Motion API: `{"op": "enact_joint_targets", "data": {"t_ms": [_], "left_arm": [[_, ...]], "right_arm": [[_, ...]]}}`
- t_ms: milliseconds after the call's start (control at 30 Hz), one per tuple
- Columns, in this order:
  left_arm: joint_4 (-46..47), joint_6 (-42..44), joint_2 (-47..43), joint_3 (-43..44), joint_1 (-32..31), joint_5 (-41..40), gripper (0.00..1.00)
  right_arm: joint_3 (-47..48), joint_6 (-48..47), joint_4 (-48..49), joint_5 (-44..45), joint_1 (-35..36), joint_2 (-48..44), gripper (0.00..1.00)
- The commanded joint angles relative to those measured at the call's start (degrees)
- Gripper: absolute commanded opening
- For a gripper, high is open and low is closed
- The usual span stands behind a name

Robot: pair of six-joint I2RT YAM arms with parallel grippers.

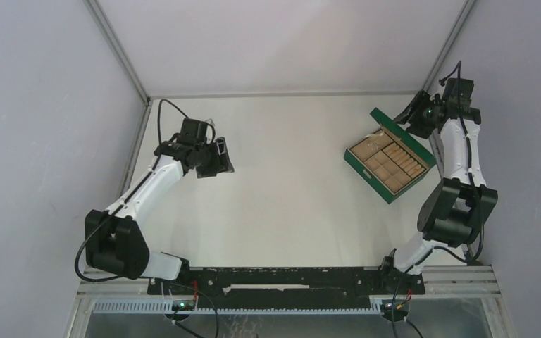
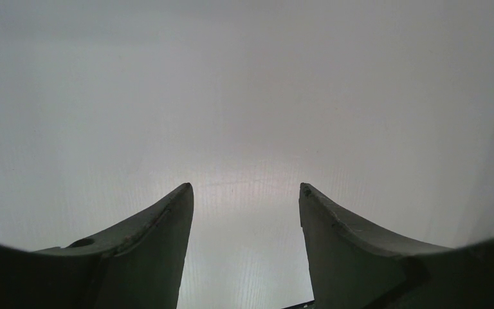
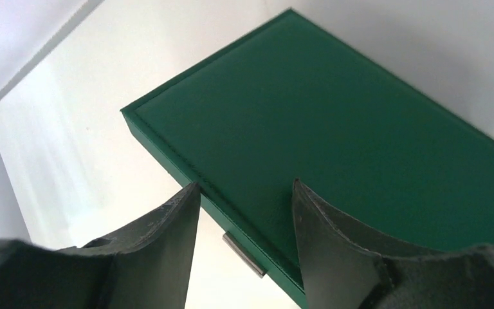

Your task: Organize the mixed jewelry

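The left gripper (image 1: 220, 160) hangs over the far-left part of the white surface (image 1: 289, 197). Its jaws are spread wide and hold nothing. Its wrist camera shows only bare white between the two dark fingers.

To the right, a green box (image 1: 393, 200) lies open on the surface, well apart from that arm. Its long axis runs on a diagonal, from the far middle toward the near right. The tan tray (image 1: 382, 163) inside is split into compartments, with narrow slots along the right half. The lid (image 3: 334, 109) stands up along the box's far-right long side.

Some shiny jewelry can be made out in the tray's far-left compartment. It lies in the tray, and some of the pieces are visible to the overhead camera.

The right gripper (image 3: 244, 193) is at the far-right edge, just behind the raised lid. Only its wrist camera shows the lid's smooth green outer face and a small metal clasp (image 3: 244, 254) on its edge, which sits between the fingers. The jaws stand apart and seem released, not clamped on the lid. The lid blocks this camera's view into the tray.
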Motion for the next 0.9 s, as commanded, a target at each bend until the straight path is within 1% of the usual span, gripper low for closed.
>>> {"op": "enact_joint_targets", "data": {"t_ms": [0,233,433,533,667,767,800,867], "left_arm": [[0.79,1.64,0.47,2.83,0.52,0.54,0.66],[0.87,1.86,1.15,3.50,0.52,0.89,0.66],[0.81,1.86,1.24,3.58,0.52,0.89,0.66],[0.81,1.79,1.18,3.58,0.54,0.76,0.66],[0.82,1.68,1.22,3.60,0.52,0.98,0.67],[0.74,1.60,1.25,3.79,0.54,1.01,0.66],[0.67,1.59,1.23,3.89,0.52,0.93,0.66],[0.61,1.53,1.21,3.80,0.54,0.84,0.66]], "right_arm": [[-4.33,1.21,2.14,1.72,1.29,-3.49,0.62],[-6.54,1.04,1.78,2.06,3.92,-3.83,0.62],[-6.57,0.23,1.04,3.71,5.69,-3.98,0.62],[-6.16,0.04,0.67,7.20,6.88,-4.72,0.62],[-4.21,-0.72,-0.84,13.81,10.14,-4.92,0.61],[-1.77,-1.14,-3.11,18.93,12.62,-3.87,0.55],[-0.90,-1.13,-3.87,21.07,13.39,-3.32,0.49],[0.20,-0.84,-4.77,24.12,14.80,-2.24,0.42]]}}
